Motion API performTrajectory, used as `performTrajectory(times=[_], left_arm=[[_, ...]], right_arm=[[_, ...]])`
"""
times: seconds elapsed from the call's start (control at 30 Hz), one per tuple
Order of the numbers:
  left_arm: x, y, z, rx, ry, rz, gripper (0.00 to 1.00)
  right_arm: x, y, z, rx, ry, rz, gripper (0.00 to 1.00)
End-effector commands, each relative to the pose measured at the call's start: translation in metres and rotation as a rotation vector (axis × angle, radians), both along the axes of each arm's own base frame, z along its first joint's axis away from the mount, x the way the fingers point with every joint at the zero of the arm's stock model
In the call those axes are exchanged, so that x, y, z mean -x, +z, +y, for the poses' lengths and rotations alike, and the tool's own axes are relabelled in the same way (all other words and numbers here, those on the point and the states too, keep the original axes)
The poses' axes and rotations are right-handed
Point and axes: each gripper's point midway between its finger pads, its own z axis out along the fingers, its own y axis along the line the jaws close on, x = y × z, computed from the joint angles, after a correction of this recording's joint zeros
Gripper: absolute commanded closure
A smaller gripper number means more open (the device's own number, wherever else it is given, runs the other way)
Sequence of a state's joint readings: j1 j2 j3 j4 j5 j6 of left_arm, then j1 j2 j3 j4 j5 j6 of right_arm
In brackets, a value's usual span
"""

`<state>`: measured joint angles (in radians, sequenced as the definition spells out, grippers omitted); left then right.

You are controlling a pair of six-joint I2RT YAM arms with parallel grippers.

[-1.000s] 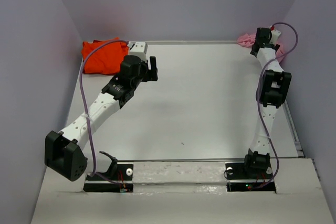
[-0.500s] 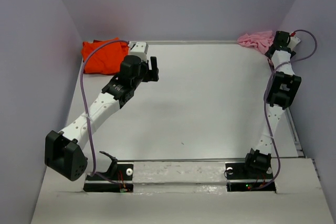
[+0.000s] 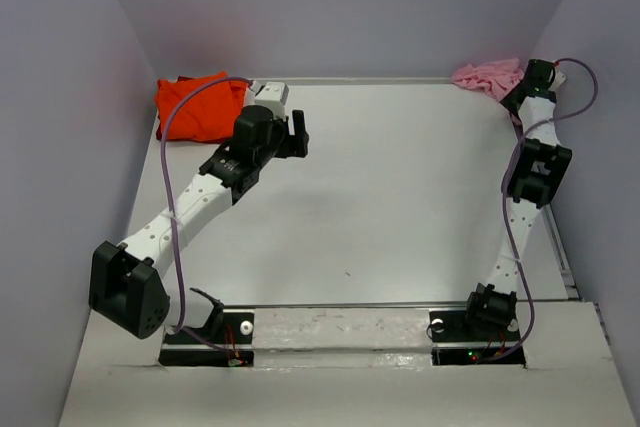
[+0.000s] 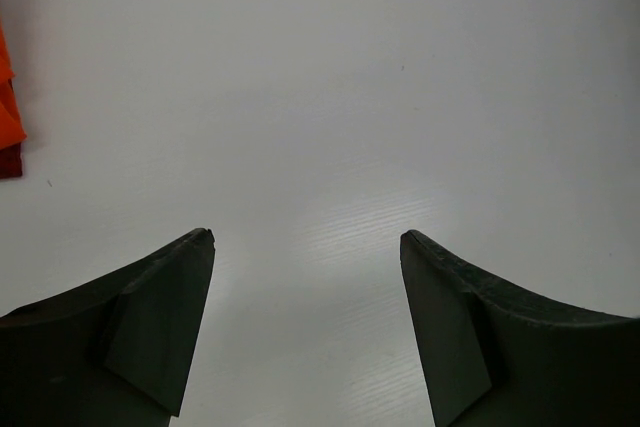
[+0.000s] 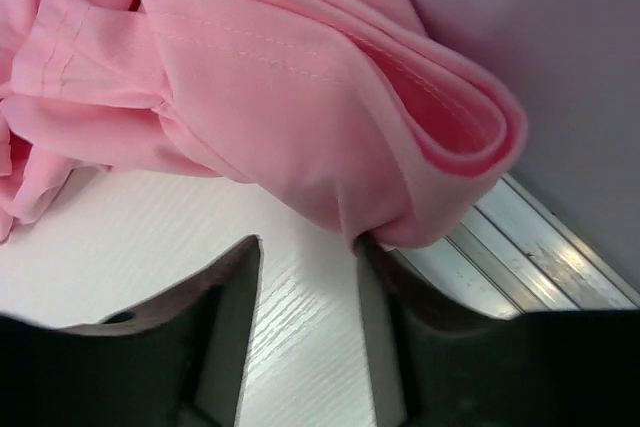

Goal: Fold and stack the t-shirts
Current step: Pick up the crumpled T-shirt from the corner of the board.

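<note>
A crumpled light pink t-shirt (image 3: 487, 75) lies in the far right corner against the wall. My right gripper (image 3: 530, 77) is at its right end. In the right wrist view the pink t-shirt (image 5: 250, 77) bulges just beyond my right gripper (image 5: 308, 239), whose jaws stand partly open over bare table. The right fingertip (image 5: 372, 247) touches a fold of the cloth; nothing lies between the jaws. The bunched orange-red t-shirt (image 3: 195, 105) sits in the far left corner. My left gripper (image 3: 297, 135) hovers to its right, wide open and empty (image 4: 305, 235), with the orange-red t-shirt's edge (image 4: 8, 117) at the far left.
A metal rail (image 5: 520, 247) runs along the table's right edge beside the purple wall (image 5: 560, 37). The white table (image 3: 390, 187) spreads between the two arms. Both arm bases (image 3: 340, 332) stand at the near edge.
My right arm swung right to the pink t-shirt's right end, uncovering the cloth, and its jaws narrowed. The left arm shifted slightly right, jaws unchanged.
</note>
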<state>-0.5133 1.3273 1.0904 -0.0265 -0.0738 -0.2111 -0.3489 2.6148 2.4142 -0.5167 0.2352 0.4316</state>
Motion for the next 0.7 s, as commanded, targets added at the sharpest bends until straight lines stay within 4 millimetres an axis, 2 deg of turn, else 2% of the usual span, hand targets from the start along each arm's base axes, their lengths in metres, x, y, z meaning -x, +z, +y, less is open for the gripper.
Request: performTrajectory(times=[0.0,0.07,0.1,0.23,0.3,0.33,0.37,0.43,0.47,0.5,0.67], left_arm=[[-0.001,0.016,-0.009,0.039,-0.027,-0.047,0.15],[-0.001,0.016,-0.01,0.037,-0.03,-0.049,0.15],[-0.001,0.016,-0.009,0.034,-0.028,-0.049,0.15],[-0.003,0.016,-0.007,0.031,-0.018,-0.052,0.15],[-0.002,0.015,-0.008,0.031,-0.017,-0.049,0.16],[-0.003,0.015,-0.007,0.033,-0.015,-0.048,0.15],[-0.003,0.015,-0.008,0.033,-0.016,-0.048,0.15],[-0.002,0.016,-0.008,0.034,-0.014,-0.048,0.15],[-0.002,0.017,-0.007,0.038,-0.013,-0.049,0.15],[-0.002,0.018,-0.006,0.039,-0.011,-0.052,0.15],[-0.001,0.024,-0.004,0.043,0.0,-0.066,0.16]], right_arm=[[0.0,-0.013,-0.023,-0.092,-0.024,-0.052,0.58],[-0.001,-0.018,-0.021,-0.105,-0.013,-0.051,0.95],[-0.003,-0.021,-0.018,-0.116,-0.002,-0.053,1.0],[-0.004,-0.025,-0.01,-0.158,0.022,-0.057,1.0],[-0.007,-0.019,-0.001,-0.195,0.055,-0.08,1.0],[-0.011,-0.006,0.008,-0.188,0.07,-0.097,1.0],[-0.009,-0.005,0.009,-0.19,0.071,-0.095,1.0],[-0.016,0.008,0.03,-0.168,0.117,-0.109,1.0],[-0.016,0.026,0.03,-0.154,0.121,-0.133,1.0],[-0.015,0.023,0.04,-0.153,0.136,-0.121,1.0],[-0.019,0.051,0.075,-0.105,0.218,-0.139,1.0]])
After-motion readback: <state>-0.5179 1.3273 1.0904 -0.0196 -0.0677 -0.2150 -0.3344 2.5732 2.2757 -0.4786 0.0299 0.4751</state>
